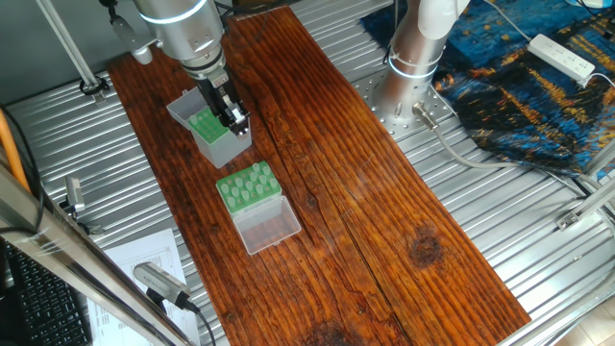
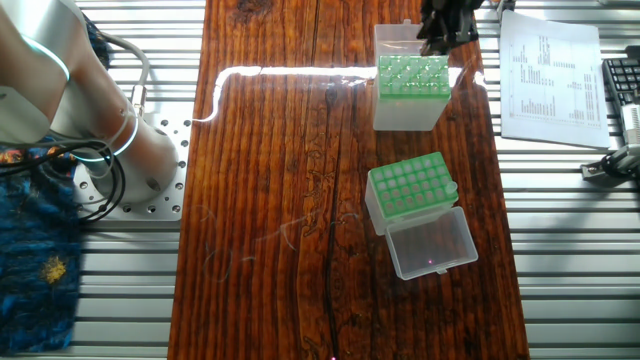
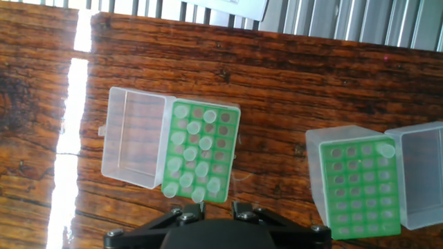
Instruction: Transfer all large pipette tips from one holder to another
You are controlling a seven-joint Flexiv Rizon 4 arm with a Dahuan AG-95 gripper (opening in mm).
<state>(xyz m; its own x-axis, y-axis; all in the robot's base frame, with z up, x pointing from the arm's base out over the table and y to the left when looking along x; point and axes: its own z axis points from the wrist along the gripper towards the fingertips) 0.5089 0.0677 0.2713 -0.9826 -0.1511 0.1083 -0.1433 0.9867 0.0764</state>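
The job has barely begun. In the hand view one large pipette tip (image 3: 385, 150) stands in a corner hole of the taller grey-sided box, whose clear lid (image 3: 423, 173) lies folded open. About a dozen tips (image 3: 192, 153) remain in the low green rack, so nearly all are left to move. The tool (image 1: 233, 116) hovers over the racks; whether its jaws are wide or narrow I cannot tell, but I see nothing between them. Both racks sit near each other on a dark wooden worktop (image 1: 365, 192) laid across ribbed metal decking (image 1: 538, 231), with printed papers (image 2: 555, 80) beside it.
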